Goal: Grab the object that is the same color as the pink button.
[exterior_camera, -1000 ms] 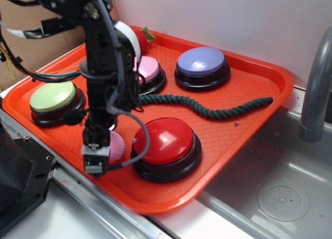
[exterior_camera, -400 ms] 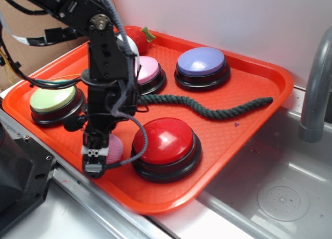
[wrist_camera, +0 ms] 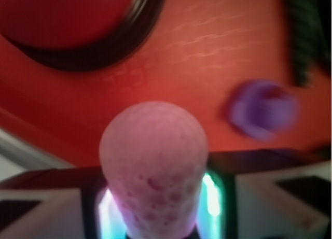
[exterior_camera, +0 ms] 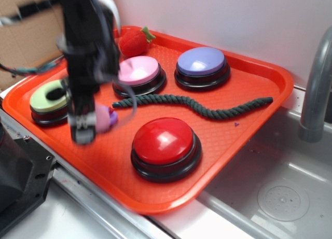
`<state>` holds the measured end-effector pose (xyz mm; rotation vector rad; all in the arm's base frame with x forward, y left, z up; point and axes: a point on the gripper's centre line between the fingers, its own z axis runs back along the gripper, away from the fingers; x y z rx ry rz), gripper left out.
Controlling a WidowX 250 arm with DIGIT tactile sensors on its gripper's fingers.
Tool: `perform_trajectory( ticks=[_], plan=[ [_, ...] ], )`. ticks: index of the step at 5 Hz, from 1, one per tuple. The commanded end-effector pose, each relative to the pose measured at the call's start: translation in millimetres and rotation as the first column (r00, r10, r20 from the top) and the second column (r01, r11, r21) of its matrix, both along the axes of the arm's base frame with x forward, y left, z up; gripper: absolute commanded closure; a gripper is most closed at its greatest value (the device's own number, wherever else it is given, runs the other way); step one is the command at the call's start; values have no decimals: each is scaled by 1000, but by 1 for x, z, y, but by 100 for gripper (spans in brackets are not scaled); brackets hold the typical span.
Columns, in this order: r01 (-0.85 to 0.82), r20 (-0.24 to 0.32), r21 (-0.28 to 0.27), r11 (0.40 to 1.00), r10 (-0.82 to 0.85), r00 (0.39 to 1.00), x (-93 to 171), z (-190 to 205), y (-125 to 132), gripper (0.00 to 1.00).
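The pink yarn ball point(wrist_camera: 153, 166) fills the lower middle of the wrist view, squeezed between my gripper's point(wrist_camera: 154, 205) two fingers and lifted off the orange tray point(wrist_camera: 207, 47). From outside, the blurred gripper point(exterior_camera: 85, 126) hangs over the tray's left part with the ball point(exterior_camera: 100, 121) showing at its right side. The pink button point(exterior_camera: 136, 69) stands behind it, beyond the rope. The gripper is shut on the ball.
A small purple duck point(wrist_camera: 263, 109) lies on the tray just right of the ball. Red button point(exterior_camera: 165, 140), green button point(exterior_camera: 49, 96), lilac button point(exterior_camera: 201, 61), a red plush strawberry point(exterior_camera: 132, 40) and a dark green rope point(exterior_camera: 197, 107) share the tray point(exterior_camera: 282, 88). A sink point(exterior_camera: 280, 197) and faucet point(exterior_camera: 316, 83) are at right.
The arm has risen and swung left, away from the red button, taking the pink ball with it. The pink button and strawberry are uncovered.
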<state>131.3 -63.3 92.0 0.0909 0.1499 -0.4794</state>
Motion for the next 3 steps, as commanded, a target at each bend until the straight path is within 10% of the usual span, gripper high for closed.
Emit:
perform_trajectory(
  ticks=[1,3],
  plan=[
    [-422,107,71,904,413,904,15,92,5,100],
    [-615,269,-106,781,618,739,14,121,9,100]
  ],
)
